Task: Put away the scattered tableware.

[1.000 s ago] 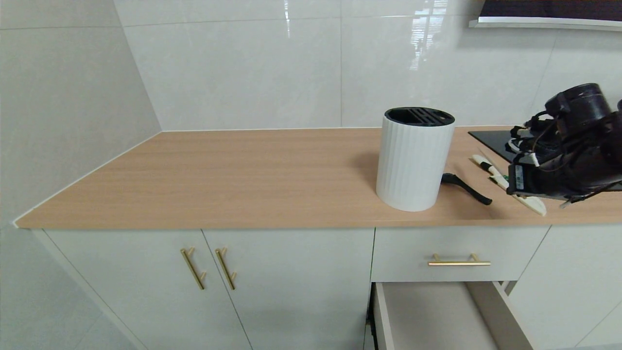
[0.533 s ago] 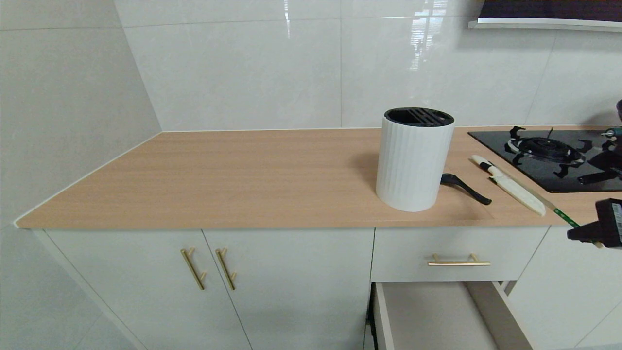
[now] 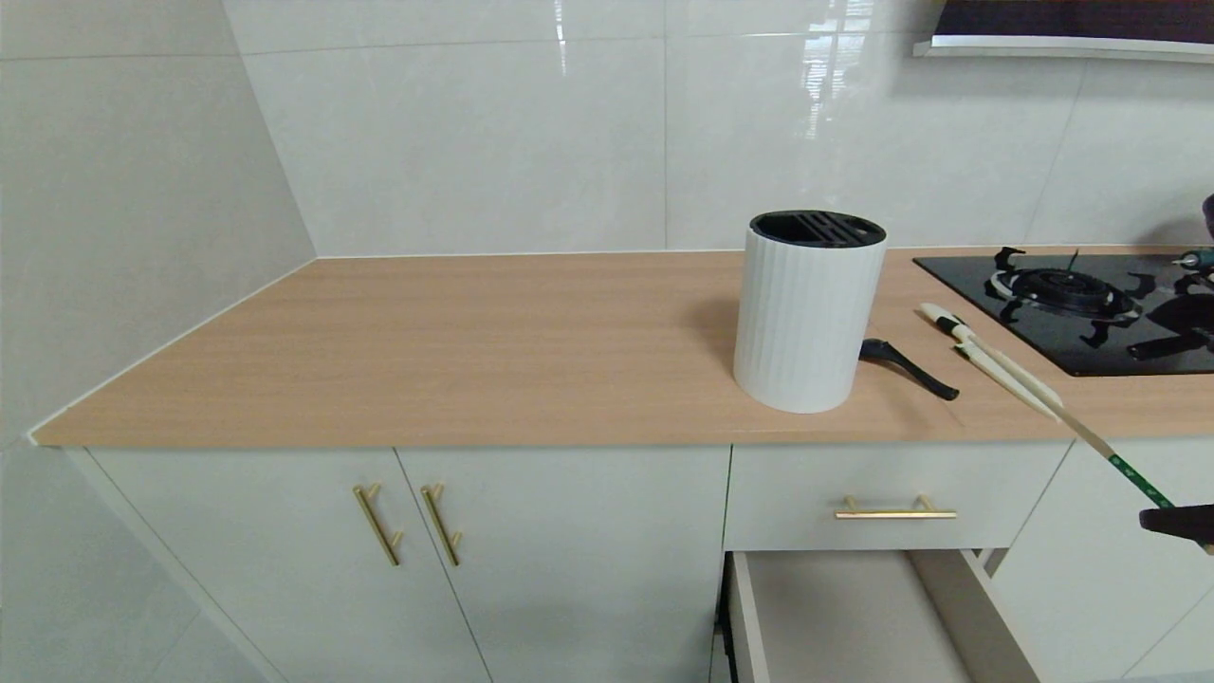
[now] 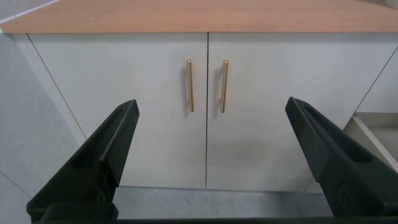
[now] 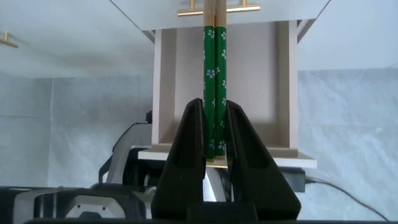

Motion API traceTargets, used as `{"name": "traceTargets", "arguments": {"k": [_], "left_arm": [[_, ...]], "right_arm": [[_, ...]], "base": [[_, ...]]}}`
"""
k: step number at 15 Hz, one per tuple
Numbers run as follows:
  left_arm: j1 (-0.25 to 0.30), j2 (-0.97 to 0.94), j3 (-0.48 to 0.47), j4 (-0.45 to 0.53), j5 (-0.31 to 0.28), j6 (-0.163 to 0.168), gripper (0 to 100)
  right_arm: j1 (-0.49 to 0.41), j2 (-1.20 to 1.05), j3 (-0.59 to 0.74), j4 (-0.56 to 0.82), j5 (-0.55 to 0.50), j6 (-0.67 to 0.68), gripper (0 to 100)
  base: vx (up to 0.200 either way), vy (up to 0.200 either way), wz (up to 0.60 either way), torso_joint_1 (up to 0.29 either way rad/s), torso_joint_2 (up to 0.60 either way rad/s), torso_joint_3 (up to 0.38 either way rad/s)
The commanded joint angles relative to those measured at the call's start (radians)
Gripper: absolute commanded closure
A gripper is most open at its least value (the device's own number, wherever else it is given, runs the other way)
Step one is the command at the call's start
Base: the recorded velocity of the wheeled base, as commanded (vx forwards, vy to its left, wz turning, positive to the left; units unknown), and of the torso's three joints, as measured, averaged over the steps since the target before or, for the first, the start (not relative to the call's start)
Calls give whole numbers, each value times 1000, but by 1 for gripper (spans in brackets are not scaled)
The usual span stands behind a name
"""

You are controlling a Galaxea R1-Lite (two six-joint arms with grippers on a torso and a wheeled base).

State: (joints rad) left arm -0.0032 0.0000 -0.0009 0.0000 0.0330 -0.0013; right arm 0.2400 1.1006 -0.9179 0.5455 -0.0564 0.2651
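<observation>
A utensil holder [image 3: 809, 311] stands on the countertop [image 3: 427, 351], right of centre. A long-handled utensil [image 3: 909, 366] lies just to its right, a knife [image 3: 991, 360] beyond that, and the stove [image 3: 1053, 332] behind at the far right. Chopsticks [image 3: 1091, 438], clamped in the right gripper [image 3: 1179, 523], slant past the counter's front edge, above an open drawer [image 3: 743, 607].

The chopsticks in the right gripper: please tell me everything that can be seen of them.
The chopsticks are a slim, straight pair, held tight side by side. The gripped part is green with small white flowers; the rest looks like pale wood. The right gripper is shut on the green part, with a black finger on each side. In the head view they slant upward from the gripper toward the white knife; I cannot tell whether the tips touch it. In the right wrist view the open drawer lies behind them.
</observation>
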Motion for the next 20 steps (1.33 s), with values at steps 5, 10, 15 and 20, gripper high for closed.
{"name": "traceTargets", "arguments": {"k": [5, 10, 15, 20], "left_arm": [[0, 2, -1, 0, 1, 0, 0], [0, 2, -1, 0, 1, -2, 0], [0, 2, -1, 0, 1, 0, 0], [0, 2, 1, 0, 1, 0, 0]], "right_arm": [[32, -24, 62, -32, -5, -38, 100], [56, -15, 128, -114, -10, -49, 100], [56, 22, 182, -174, -19, -81, 100], [74, -100, 192, -242, -23, -115, 100]], "base": [[0, 0, 0, -115, 281, 163], [0, 0, 0, -185, 476, 281], [0, 0, 0, -166, 465, 294], [0, 0, 0, -115, 402, 283]]}}
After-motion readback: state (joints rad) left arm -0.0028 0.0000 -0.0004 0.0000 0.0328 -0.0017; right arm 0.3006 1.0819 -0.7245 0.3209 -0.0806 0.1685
